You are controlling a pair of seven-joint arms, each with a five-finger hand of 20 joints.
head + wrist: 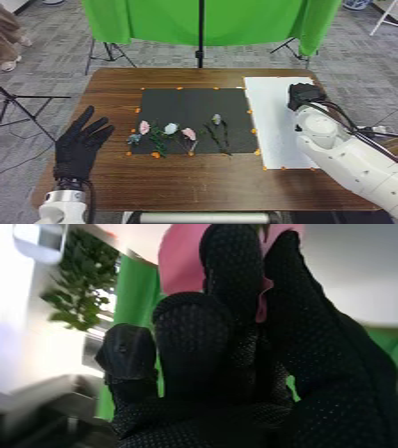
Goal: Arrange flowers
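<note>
The brown wooden table [204,187] carries a black mat [182,107], a white sheet [271,115] and orange bits [155,155].

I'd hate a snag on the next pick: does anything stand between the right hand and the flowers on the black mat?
Nothing visible stands between the right hand and the flowers, only the flat white sheet and some orange bits at its edge.

Pink petals [184,266] partly hidden by the right hand [306,95], cut off at wrist view's top edge, leafy plant [82,274] blurred, green cloth [253,25] cut off atop head view, dark stems [226,137] too small to trace
</note>
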